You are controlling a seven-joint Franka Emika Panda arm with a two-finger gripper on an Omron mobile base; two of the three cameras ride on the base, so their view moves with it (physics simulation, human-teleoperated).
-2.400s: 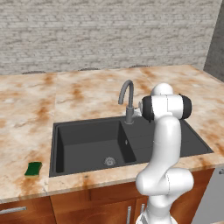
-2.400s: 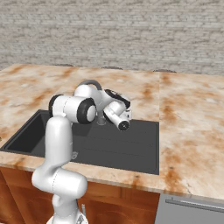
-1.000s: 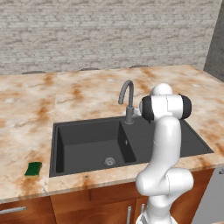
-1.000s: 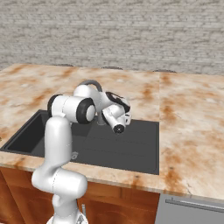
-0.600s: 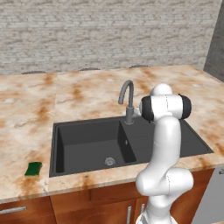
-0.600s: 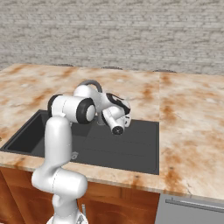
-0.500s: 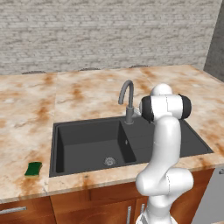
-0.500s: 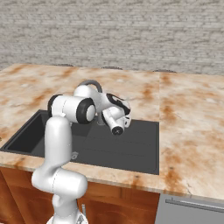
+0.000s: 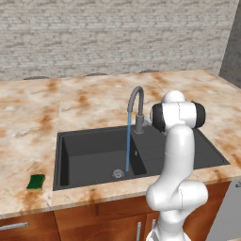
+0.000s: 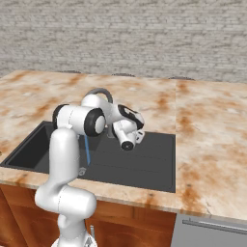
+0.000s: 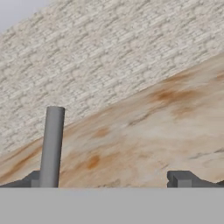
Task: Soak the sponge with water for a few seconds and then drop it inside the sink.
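Sponge (image 9: 36,181) left of sink (image 9: 94,155)

Even bright rendered light, faint shadows, no glare, slightly soft.

No writing, label, brand, number or sign can be read anywhere: none on the marbled worktop (image 9: 28,122), the dark sink (image 9: 188,150), the grey faucet (image 9: 136,106), the green sponge (image 9: 35,181), the brick wall (image 9: 117,33), or the wooden cabinet fronts (image 9: 94,226).
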